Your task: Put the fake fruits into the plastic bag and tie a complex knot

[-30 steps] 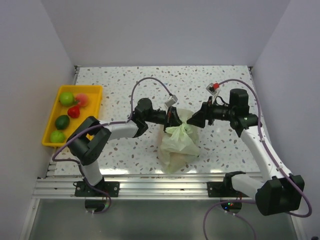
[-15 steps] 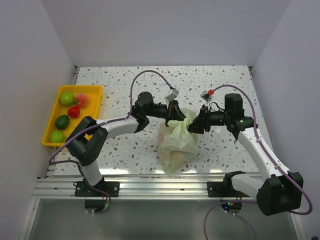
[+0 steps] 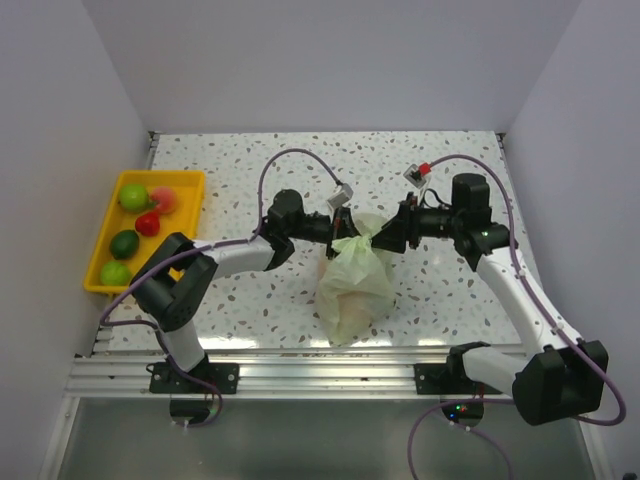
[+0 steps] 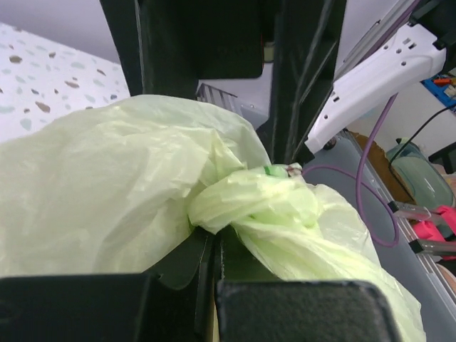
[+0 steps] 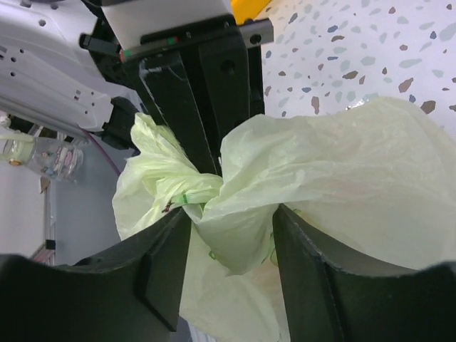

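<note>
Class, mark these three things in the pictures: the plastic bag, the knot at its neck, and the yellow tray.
plastic bag [image 3: 355, 290]: top external view, on its bulging body.
knot [image 4: 246, 203]: left wrist view, on the twisted bunch.
yellow tray [image 3: 165, 175]: top external view, on its far rim.

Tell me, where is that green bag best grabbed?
Probably at the knot, the twisted bunch at the neck of the plastic bag: narrow, while the body is wide and slack. Come from the left or right, across the neck, since the body bulges toward the near edge.
</note>
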### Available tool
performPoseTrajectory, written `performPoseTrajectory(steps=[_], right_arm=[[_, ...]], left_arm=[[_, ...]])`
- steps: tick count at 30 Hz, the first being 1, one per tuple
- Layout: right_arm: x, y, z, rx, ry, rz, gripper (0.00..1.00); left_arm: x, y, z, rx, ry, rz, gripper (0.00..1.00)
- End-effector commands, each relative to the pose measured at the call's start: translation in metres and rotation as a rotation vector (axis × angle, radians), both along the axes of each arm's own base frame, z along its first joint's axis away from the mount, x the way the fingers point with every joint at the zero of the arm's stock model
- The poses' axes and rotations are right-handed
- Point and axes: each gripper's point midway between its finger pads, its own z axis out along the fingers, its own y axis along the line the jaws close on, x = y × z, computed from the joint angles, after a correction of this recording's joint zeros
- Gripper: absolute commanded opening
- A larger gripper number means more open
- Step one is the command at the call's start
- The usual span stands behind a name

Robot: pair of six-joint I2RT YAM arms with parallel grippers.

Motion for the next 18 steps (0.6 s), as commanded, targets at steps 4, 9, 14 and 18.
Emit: performPoseTrajectory(steps=[4,9,14,18], right_arm=[[-0.009,-0.008,0.009,-0.062,-0.099,0.008,0.63],[-0.035,-0.033,-0.011,-0.164,-0.032,0.009,0.63],[-0.063,-0.043,-0.01,-0.114,0.065,-0.002,0.55],[-0.046,-0.038,-0.025,-0.042,0.117,-0.098,0.43]], left_arm=[[-0.016,0.007,0.007,-0.028,-0.033,-0.039,0.0],[-0.013,0.007,0.012,-0.044,-0.035,-0.035,0.0],[-0.01,0.006,0.014,-0.05,-0.04,-0.032,0.0],[-0.007,0.003,0.017,-0.054,-0.042,-0.031,0.0]])
